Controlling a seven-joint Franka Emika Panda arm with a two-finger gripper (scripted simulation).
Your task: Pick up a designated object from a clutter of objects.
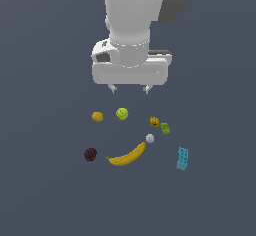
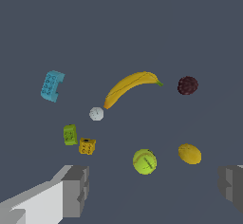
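Observation:
The designated object, a small pale grey-white ball (image 1: 150, 138) (image 2: 96, 113), lies on the dark floor touching the tip of a yellow banana (image 1: 128, 155) (image 2: 130, 86). My gripper (image 1: 130, 88) (image 2: 153, 190) hangs open high above the clutter, behind the green ball (image 1: 122, 113) (image 2: 144, 161) in the exterior view. Nothing is between its fingers (image 2: 76, 190). The white ball sits to the exterior view's right of the gripper and nearer the camera.
Around it lie a yellow-orange ball (image 1: 98, 116) (image 2: 190, 154), a dark maroon ball (image 1: 90, 154) (image 2: 187, 85), an orange block (image 1: 154, 122) (image 2: 87, 146), a green block (image 1: 165, 128) (image 2: 70, 135) and a cyan block (image 1: 183, 158) (image 2: 51, 86).

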